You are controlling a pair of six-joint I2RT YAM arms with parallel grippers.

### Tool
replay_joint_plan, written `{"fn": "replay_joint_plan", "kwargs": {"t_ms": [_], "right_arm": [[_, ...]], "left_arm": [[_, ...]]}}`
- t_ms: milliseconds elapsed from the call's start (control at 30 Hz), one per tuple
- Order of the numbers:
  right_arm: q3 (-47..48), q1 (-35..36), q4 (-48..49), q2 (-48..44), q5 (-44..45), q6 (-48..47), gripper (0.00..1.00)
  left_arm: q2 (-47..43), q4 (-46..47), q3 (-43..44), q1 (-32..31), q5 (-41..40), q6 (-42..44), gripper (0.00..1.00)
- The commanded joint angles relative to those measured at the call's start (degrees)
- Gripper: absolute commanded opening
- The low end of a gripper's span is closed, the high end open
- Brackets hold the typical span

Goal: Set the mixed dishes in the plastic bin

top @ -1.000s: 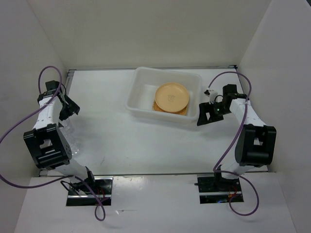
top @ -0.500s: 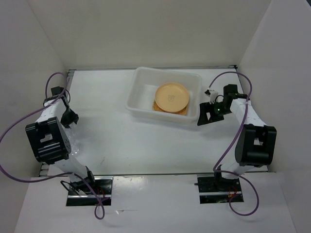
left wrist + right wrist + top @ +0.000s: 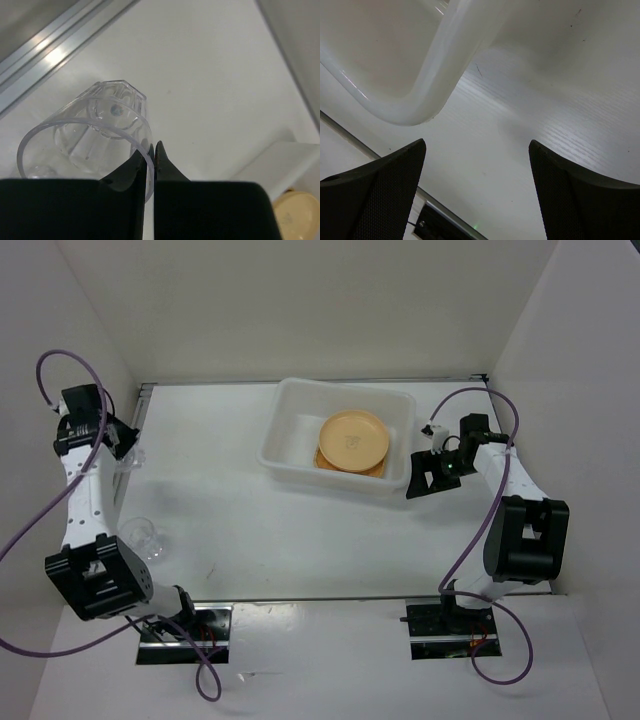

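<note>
My left gripper (image 3: 122, 447) is raised at the far left of the table. It is shut on the rim of a small clear plastic cup (image 3: 90, 132); the thin wall is pinched between the black fingertips (image 3: 161, 152). A second clear cup (image 3: 148, 537) stands on the table near the left arm's base. The plastic bin (image 3: 283, 430) sits at the back centre. Inside it a round tan-yellow plate (image 3: 353, 437) lies on a woven tan plate (image 3: 324, 461). My right gripper (image 3: 432, 475) hangs open just right of the bin, with nothing between its fingers (image 3: 375, 200).
White walls enclose the table on the left, back and right. A metal rail (image 3: 55, 45) runs along the table's left edge behind the held cup. The bin's rounded corner (image 3: 440, 75) lies close in front of the right gripper.
The left gripper went from open to shut on the cup's rim, and the arm swung up toward the back left. The cup on the table came into fuller sight. The right arm stayed still.
</note>
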Motion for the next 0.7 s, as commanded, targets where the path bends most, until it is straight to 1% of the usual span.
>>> {"fn": "replay_joint_plan", "kwargs": {"t_ms": [0, 33, 67, 100, 133, 167, 200, 233, 300, 333, 367, 400, 433, 467, 533, 600, 633, 667], "right_arm": [[0.3, -0.3, 0.6, -0.1, -1.3, -0.6, 0.88], [0.3, -0.3, 0.6, -0.1, -1.3, -0.6, 0.88], [0.3, -0.3, 0.6, -0.1, -1.3, -0.6, 0.88], [0.3, -0.3, 0.6, -0.1, -1.3, -0.6, 0.88], [0.3, -0.3, 0.6, -0.1, -1.3, -0.6, 0.88], [0.3, -0.3, 0.6, -0.1, -1.3, -0.6, 0.88], [0.3, -0.3, 0.6, -0.9, -1.3, -0.6, 0.88], [0.3, -0.3, 0.6, -1.5, -1.3, -0.6, 0.88], [0.3, -0.3, 0.6, -2.4, -1.3, -0.6, 0.88], [-0.2, -0.9, 0.6, -3.1, -1.3, -0.6, 0.88], [-0.2, -0.9, 0.6, -3.1, -1.3, -0.6, 0.88], [-0.2, -0.9, 1.2, -3.7, -1.3, -0.6, 0.88], [-0.2, -0.9, 1.2, -3.7, -1.3, -0.6, 0.88], [-0.2, -0.9, 1.2, -3.7, -1.3, -0.6, 0.88], [-0.2, -0.9, 1.2, -3.7, -1.3, -0.6, 0.88], [-0.2, -0.9, 1.2, -3.7, -1.3, -0.6, 0.88], [-0.2, -0.9, 1.2, -3.7, -1.3, -0.6, 0.88], [-0.2, -0.9, 1.2, -3.7, -1.3, -1.1, 0.88]], "left_arm": [[2.3, 5.6, 3.8, -0.8, 12.5, -3.6, 0.0], [3.7, 9.8, 4.5, -1.6, 16.1, -4.3, 0.0], [4.6, 10.9, 5.7, -2.8, 18.6, -5.2, 0.0], [5.5, 11.6, 9.8, -4.0, 21.3, -5.2, 0.0], [7.6, 11.6, 12.2, -7.3, 21.8, -5.2, 0.0], [8.9, 12.2, 14.9, -9.0, 21.9, -3.3, 0.0], [10.4, 11.5, 17.7, -10.7, 23.0, -2.2, 0.0], [13.9, 10.0, 23.3, -13.8, 23.8, -0.8, 0.0], [17.8, 7.6, 29.1, -17.4, 24.4, 3.3, 0.0], [21.7, 5.3, 31.6, -20.9, 24.9, 4.6, 0.0], [23.6, 3.9, 36.6, -22.6, 24.9, 5.9, 0.0], [25.4, 2.7, 38.8, -24.5, 24.1, 8.1, 0.0], [28.5, 1.6, 40.5, -26.2, 22.4, 9.0, 0.0], [29.9, -0.9, 42.3, -29.1, 21.2, 9.6, 0.0], [32.8, -3.0, 45.8, -31.9, 18.7, 11.5, 0.0], [35.9, -4.4, 48.4, -35.0, 18.2, 12.1, 0.0], [37.1, -5.8, 51.3, -36.2, 16.4, 12.7, 0.0], [38.0, -6.4, 52.6, -38.5, 15.4, 12.7, 0.0]]}}
